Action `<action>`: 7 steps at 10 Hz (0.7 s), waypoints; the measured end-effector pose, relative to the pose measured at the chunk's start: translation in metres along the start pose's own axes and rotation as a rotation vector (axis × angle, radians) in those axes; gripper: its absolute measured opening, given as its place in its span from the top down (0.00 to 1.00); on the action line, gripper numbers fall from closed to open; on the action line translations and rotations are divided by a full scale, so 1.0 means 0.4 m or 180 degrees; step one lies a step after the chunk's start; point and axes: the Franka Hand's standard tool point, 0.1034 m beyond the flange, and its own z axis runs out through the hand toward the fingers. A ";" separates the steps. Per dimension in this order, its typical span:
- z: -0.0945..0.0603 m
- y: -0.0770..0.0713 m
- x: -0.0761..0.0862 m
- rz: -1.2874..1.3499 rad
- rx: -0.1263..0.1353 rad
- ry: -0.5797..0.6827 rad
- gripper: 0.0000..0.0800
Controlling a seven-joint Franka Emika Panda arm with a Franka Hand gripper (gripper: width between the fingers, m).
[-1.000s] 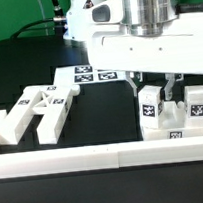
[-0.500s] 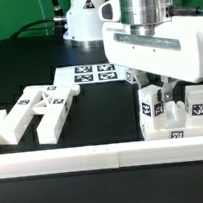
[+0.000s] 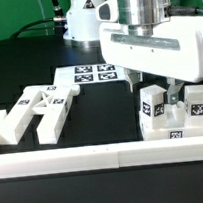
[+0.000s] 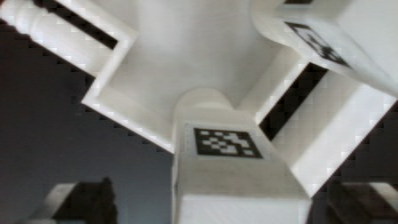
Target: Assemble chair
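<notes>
A white robot arm's end effector [image 3: 157, 88] is being held low over the partly built chair [image 3: 177, 117], which is standing on the dark worktop [image 3: 101, 115] directly beneath it. The end effector's fingers [image 4: 79, 200] are being held spread apart. In the wrist view a dark fingertip is being shown on either side of an upright white post [image 4: 228, 175] of the chair, with a dark gap on each side, so nothing is being pinched. A black-and-white square tag is being displayed on the side of that post. In the exterior view two tagged uprights of the chair are being shown just below the fingers, rising from a white base block that is also bearing a tag on its front. The loose chair piece [image 3: 35, 111], a white tagged frame, is lying well apart from the end effector, toward the exterior view's left. The marker board [image 3: 92, 73] is lying flat behind the end effector, on that same side. The white border rail [image 3: 95, 158] is running along the worktop's near edge, in front of the chair and the end effector
</notes>
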 end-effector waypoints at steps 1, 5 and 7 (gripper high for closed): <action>0.000 0.002 0.002 -0.0290 -0.0001 0.0000 0.20; -0.001 0.001 0.003 -0.1378 -0.0006 0.0000 0.19; 0.003 0.004 0.005 -0.1946 -0.0008 0.0003 0.19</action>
